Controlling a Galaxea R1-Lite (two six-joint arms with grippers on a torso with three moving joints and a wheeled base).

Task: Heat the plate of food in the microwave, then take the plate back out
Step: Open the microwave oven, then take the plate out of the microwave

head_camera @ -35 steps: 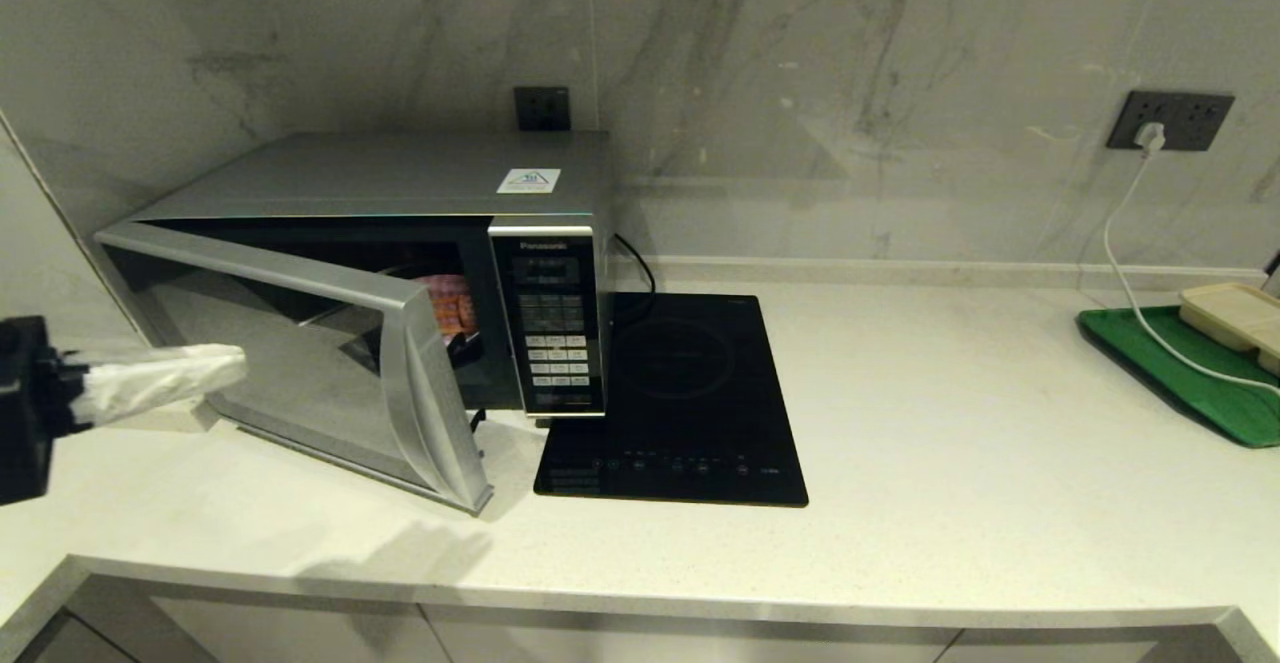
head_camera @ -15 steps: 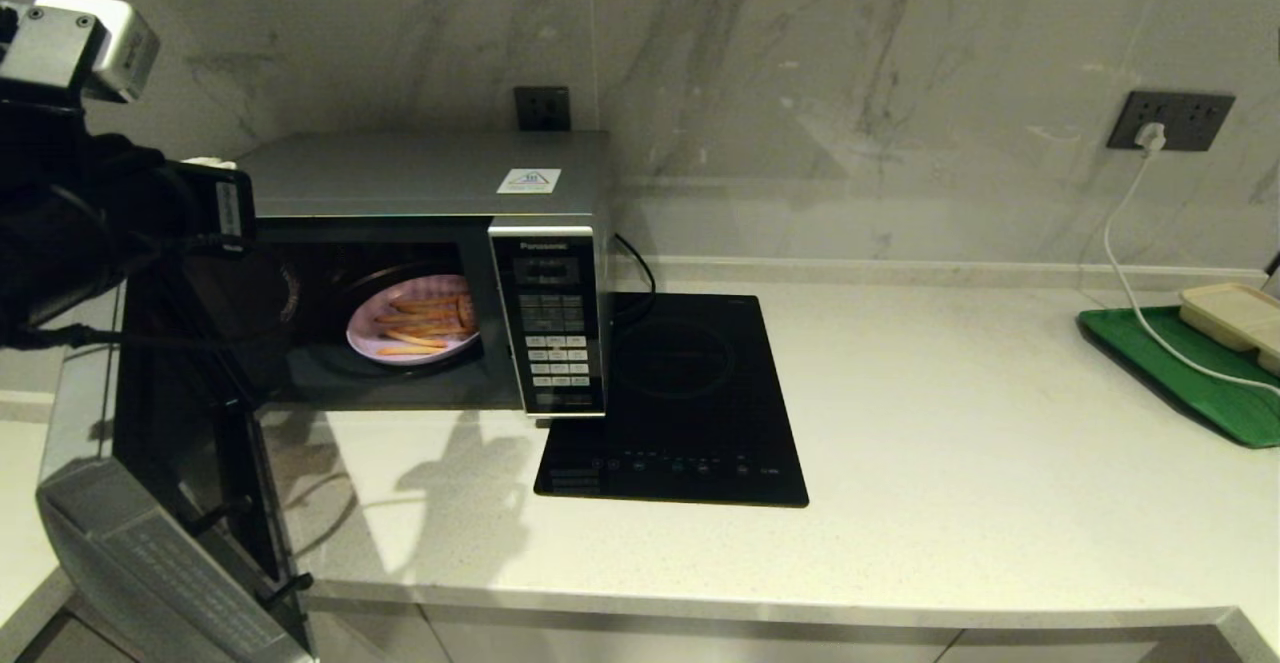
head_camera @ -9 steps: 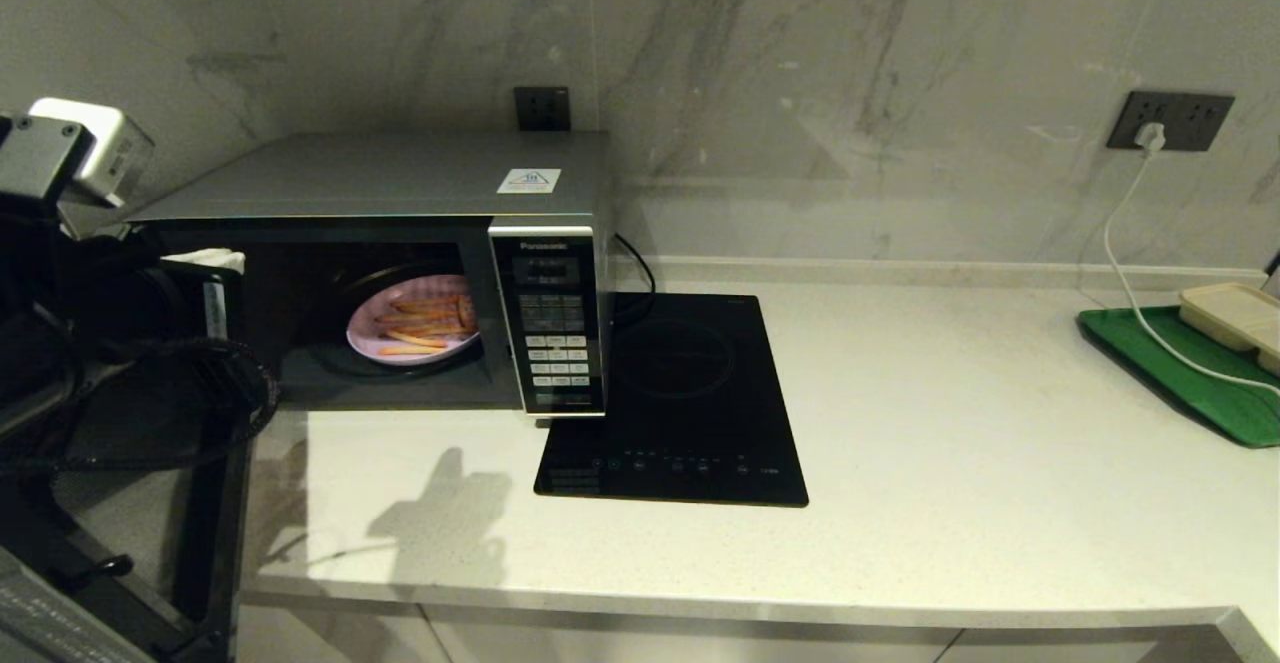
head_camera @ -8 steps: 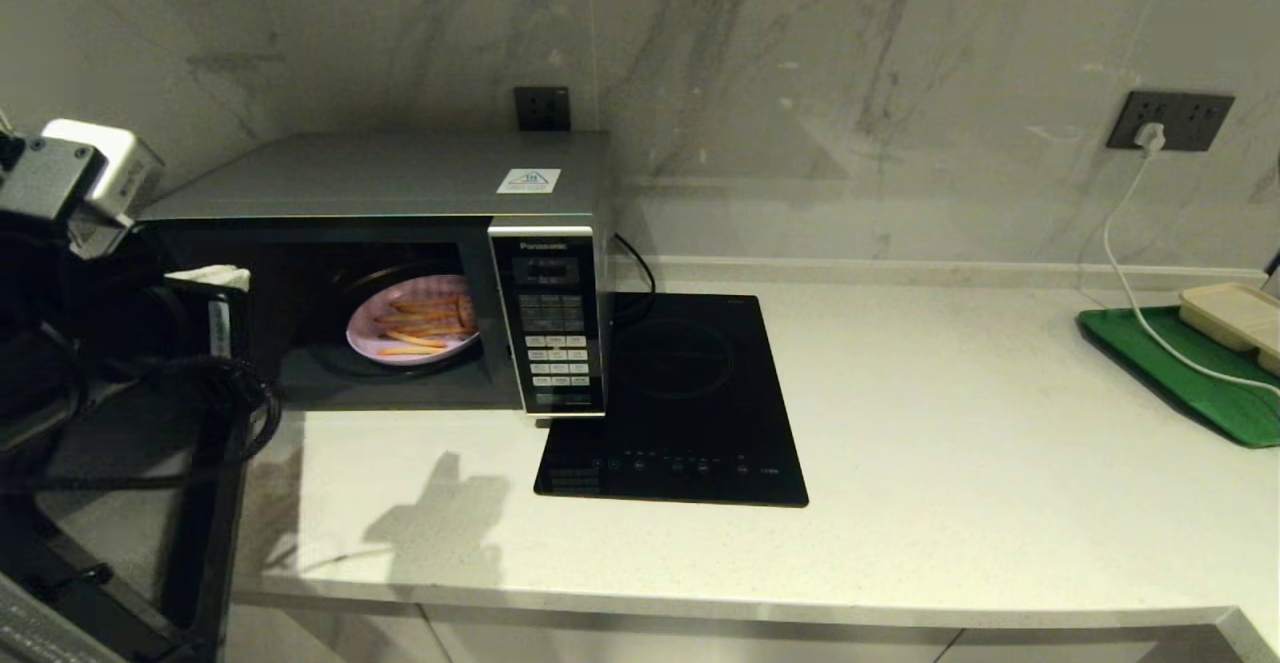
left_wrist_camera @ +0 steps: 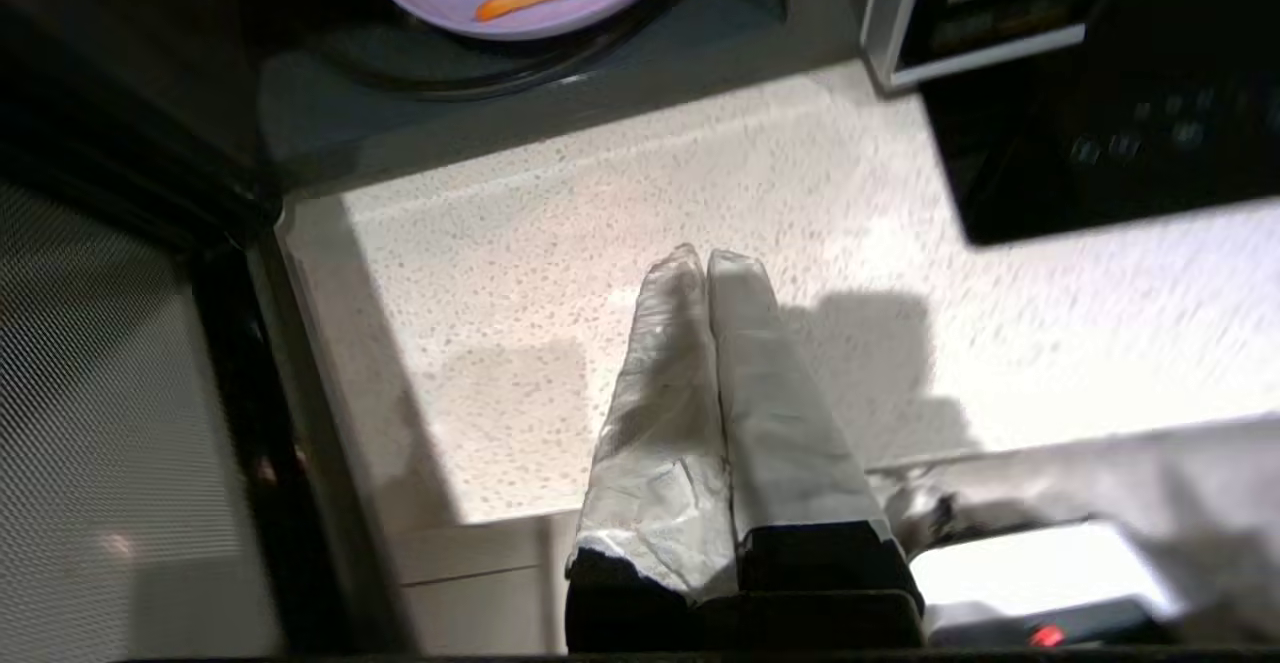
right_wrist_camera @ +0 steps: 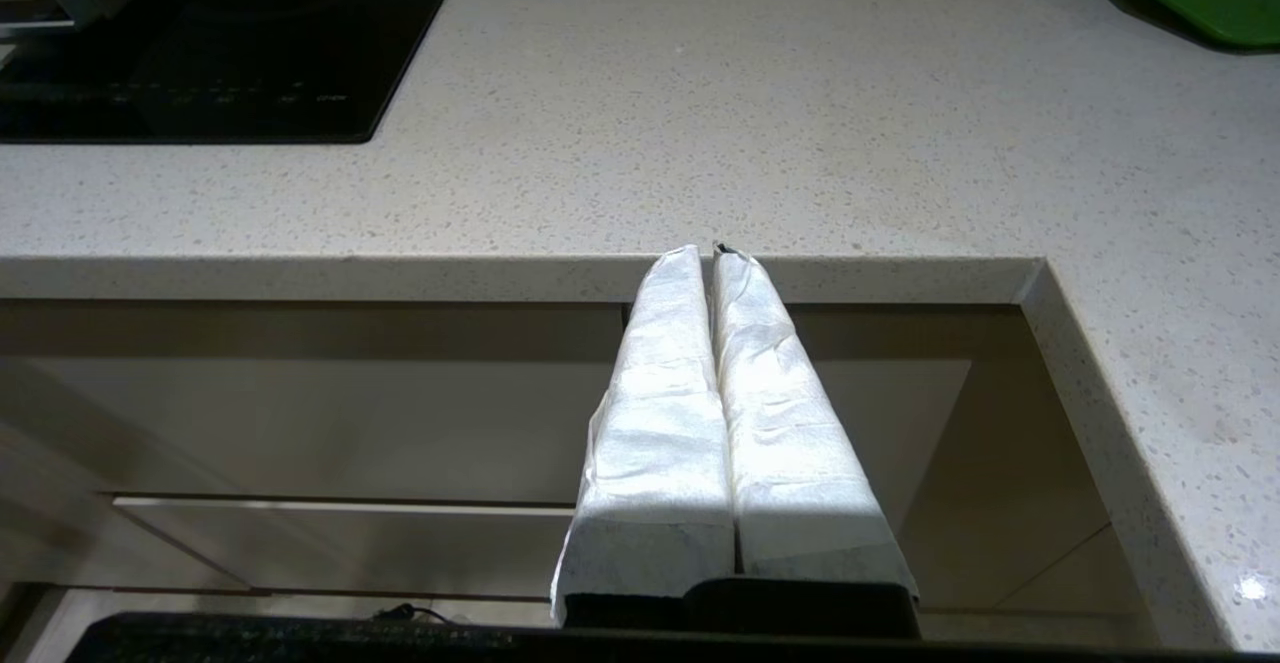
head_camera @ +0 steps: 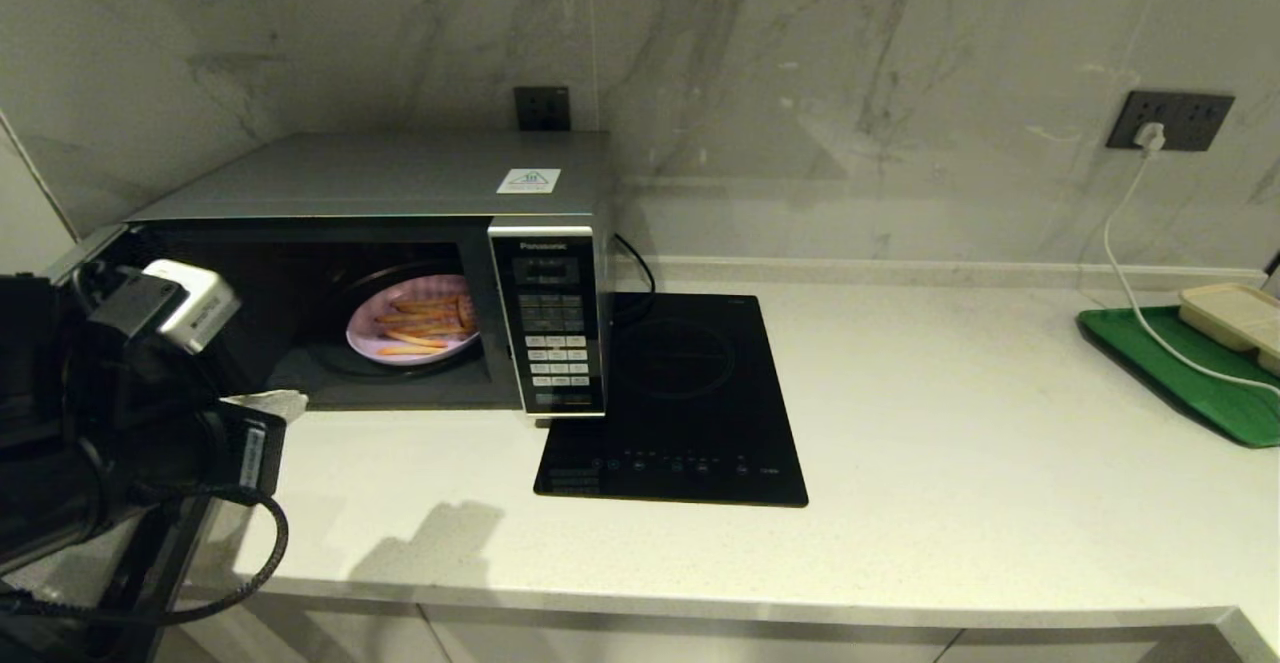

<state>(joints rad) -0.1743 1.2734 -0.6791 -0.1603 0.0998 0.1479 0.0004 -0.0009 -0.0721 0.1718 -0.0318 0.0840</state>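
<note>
Microwave (head_camera: 400, 273) door open; plate of food (head_camera: 412, 331) inside, left-centre of head frame.
Left gripper (left_wrist_camera: 708, 261) clenched, empty, over bare countertop (head_camera: 950, 443) before opening. Right gripper (right_wrist_camera: 705, 255) clenched below counter edge, wrist view only.

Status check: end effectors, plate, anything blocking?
Left end effector shut, empty, over counter before open microwave. Right end effector shut, parked at counter edge. Plate of food inside on turntable. Path clear.
</note>
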